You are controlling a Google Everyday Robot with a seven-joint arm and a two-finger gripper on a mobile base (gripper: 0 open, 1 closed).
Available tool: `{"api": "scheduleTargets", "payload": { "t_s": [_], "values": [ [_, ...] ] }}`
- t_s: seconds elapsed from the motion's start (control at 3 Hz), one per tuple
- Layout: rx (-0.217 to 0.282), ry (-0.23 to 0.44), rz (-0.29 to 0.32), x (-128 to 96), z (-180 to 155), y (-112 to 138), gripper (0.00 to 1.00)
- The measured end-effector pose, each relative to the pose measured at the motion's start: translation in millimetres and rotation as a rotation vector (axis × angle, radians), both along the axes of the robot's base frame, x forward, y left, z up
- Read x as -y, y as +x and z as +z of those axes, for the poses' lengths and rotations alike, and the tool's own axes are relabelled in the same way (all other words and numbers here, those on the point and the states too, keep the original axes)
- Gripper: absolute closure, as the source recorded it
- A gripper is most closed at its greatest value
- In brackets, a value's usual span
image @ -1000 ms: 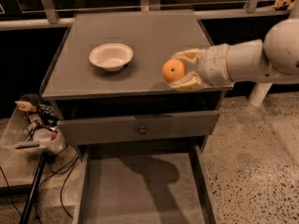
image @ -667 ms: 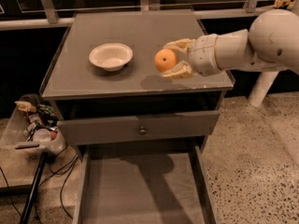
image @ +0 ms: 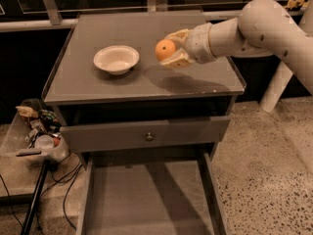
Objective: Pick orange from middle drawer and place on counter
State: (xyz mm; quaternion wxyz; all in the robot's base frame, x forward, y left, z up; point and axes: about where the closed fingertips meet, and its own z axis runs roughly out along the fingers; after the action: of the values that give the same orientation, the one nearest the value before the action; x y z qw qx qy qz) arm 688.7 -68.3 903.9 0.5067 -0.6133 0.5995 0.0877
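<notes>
Your gripper (image: 171, 51) hangs over the tabletop (image: 142, 26), at three o'clock from the white bowl (image: 116, 58), its fingers (image: 177, 34) clamped on the orange (image: 164, 49). Release from up here and the round fruit may well roll off the six-o'clock edge into the open middle drawer (image: 146, 199) below.

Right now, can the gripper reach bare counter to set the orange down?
Probably yes: the gripper holds the orange above bare counter, with the white bowl off to one side.
</notes>
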Motion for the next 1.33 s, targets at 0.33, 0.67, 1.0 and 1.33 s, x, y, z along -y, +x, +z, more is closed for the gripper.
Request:
{"api": "scheduleTargets", "payload": {
  "t_s": [0.33,0.67,1.0,1.33],
  "values": [
    [-0.049,0.011,-0.037,-1,-9,22,1.00],
    [-0.110,0.045,-0.061,-1,-20,35,1.00],
    [-0.145,0.054,-0.075,-2,-27,38,1.00],
    [-0.179,0.034,-0.073,-6,-37,33,1.00]
  ]
}}
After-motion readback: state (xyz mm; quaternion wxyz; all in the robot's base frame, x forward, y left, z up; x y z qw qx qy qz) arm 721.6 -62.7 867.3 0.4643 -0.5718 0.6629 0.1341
